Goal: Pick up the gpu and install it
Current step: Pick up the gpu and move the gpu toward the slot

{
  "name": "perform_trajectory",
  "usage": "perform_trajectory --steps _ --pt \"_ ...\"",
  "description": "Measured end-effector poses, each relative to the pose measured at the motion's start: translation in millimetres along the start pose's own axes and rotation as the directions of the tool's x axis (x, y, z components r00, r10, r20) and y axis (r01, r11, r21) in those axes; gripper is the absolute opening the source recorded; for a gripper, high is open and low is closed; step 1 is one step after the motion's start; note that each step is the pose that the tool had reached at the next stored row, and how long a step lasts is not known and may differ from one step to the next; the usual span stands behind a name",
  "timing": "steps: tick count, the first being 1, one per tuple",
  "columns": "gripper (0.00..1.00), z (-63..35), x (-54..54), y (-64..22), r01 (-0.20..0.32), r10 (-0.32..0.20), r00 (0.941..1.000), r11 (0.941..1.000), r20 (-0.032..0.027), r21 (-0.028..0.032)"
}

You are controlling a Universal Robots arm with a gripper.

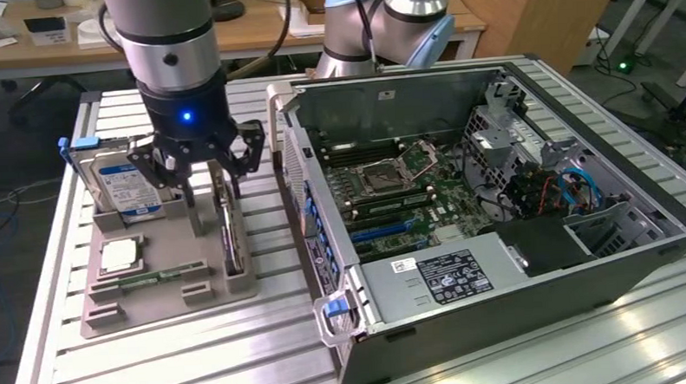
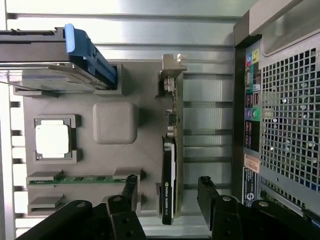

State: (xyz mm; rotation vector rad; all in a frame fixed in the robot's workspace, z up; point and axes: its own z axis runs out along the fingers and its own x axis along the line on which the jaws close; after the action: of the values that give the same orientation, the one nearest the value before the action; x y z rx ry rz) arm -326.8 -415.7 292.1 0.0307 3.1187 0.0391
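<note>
Gripper (image 1: 213, 182), black, two-fingered: jaws spread wide, holding nothing, straddling one thin black silver-bracketed gpu (image 1: 230, 236) standing on edge in one grey plastic tray (image 1: 151, 304).

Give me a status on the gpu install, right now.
Done: the gripper hangs over the gpu, its fingers open on either side of the card. In hand: nothing yet; the gpu stands on edge in the grey holder, neither gripped nor lifted. Left: the whole pickup and install; the open computer case beside the holder has no gpu seated on its motherboard.
</note>
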Motion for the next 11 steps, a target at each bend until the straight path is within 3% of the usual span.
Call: perform_trajectory --steps 11 --pt "0.60 19.9 -1.6 -2.0 -0.016 0.016 0.9999 0.9999 0.0032 0.0003"
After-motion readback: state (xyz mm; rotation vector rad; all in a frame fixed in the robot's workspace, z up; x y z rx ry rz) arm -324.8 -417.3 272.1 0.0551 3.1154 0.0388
